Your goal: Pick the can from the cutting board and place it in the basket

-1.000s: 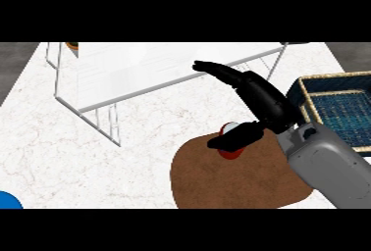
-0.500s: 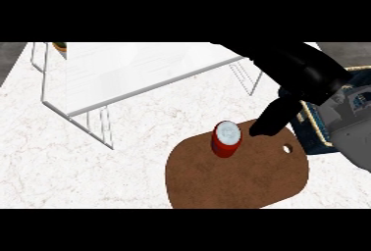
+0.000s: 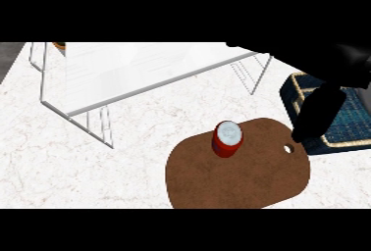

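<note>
The right hand (image 3: 319, 110) shows as a dark shape at the upper right, with one black digit pointing down toward the far right edge of the cutting board (image 3: 239, 171). Whether the fingers are spread or curled cannot be told from this view — the hand is close to the camera and mostly a silhouette; nothing appears to be held in it. The tip of that digit ends just above the small hole near the board's rim, probably without touching it.

To the left of the fingers and a little lower stands the can (image 3: 227, 139) — red, upright, silver top up, on the upper part of the brown board and apart from the hand. Directly behind the fingers, partly covered by them, sits the basket (image 3: 348, 125), dark blue inside with a tan woven rim, just beside the board's right end. Farther left and up, a white wire-legged rack (image 3: 145, 73) stands on the marbled bench (image 3: 65, 166).
</note>
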Action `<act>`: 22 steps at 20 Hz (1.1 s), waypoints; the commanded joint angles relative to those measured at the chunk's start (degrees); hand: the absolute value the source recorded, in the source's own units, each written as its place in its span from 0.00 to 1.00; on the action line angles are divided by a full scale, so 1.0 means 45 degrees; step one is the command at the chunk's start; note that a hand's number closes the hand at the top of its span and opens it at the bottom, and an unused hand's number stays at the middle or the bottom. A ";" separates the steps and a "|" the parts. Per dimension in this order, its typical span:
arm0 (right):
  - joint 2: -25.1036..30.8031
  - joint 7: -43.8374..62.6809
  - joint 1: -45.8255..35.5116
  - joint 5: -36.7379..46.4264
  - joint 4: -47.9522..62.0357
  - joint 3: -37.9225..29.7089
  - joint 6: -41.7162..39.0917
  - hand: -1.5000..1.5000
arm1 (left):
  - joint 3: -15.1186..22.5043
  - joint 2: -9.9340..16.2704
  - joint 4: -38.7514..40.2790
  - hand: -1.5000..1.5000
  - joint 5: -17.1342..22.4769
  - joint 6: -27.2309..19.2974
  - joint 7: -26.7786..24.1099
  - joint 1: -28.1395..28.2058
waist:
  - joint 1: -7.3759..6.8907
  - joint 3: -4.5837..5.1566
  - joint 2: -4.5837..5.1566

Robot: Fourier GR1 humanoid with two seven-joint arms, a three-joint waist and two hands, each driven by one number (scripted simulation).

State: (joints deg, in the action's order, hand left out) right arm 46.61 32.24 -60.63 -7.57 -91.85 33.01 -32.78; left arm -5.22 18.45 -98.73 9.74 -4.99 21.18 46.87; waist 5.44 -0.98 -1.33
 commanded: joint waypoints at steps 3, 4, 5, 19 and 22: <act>0.0466 0.0636 -0.0639 -0.1238 0.0006 -0.0437 -0.1326 0.00 | 0.0995 -0.0297 -0.0856 0.50 0.0050 0.0404 -0.0527 -0.3416 | 0.0393 0.0316 0.0112; 0.0363 0.0812 -0.0367 -0.1337 -0.0148 -0.0269 -0.1303 0.00 | 0.0880 -0.0303 -0.0772 0.50 0.0153 0.0526 -0.0759 -0.3280 | 0.0239 0.0308 0.0071; 0.0446 0.0698 -0.0159 -0.1435 -0.0039 -0.0371 -0.1282 0.00 | 0.1106 -0.0428 -0.0721 0.50 -0.0135 0.0342 -0.0715 -0.3408 | 0.0360 0.0294 0.0127; -0.0883 0.1544 0.0868 -0.0939 -0.0549 0.0085 0.0221 0.00 | 0.1268 -0.0577 -0.0932 0.50 -0.0189 0.0316 0.0026 -0.3807 | -0.0041 0.0272 0.0199; -0.0983 0.1608 0.1021 -0.0376 -0.0603 0.0607 0.0120 0.00 | 0.1391 -0.0710 -0.0931 0.50 -0.0385 0.0091 0.0169 -0.4099 | -0.0023 0.0280 0.0258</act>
State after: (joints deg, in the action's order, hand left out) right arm 43.14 38.82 -57.30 -11.13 -94.12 33.90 -32.75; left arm -3.52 15.72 -100.21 8.41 -7.95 27.60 43.08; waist 3.71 -1.11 -0.40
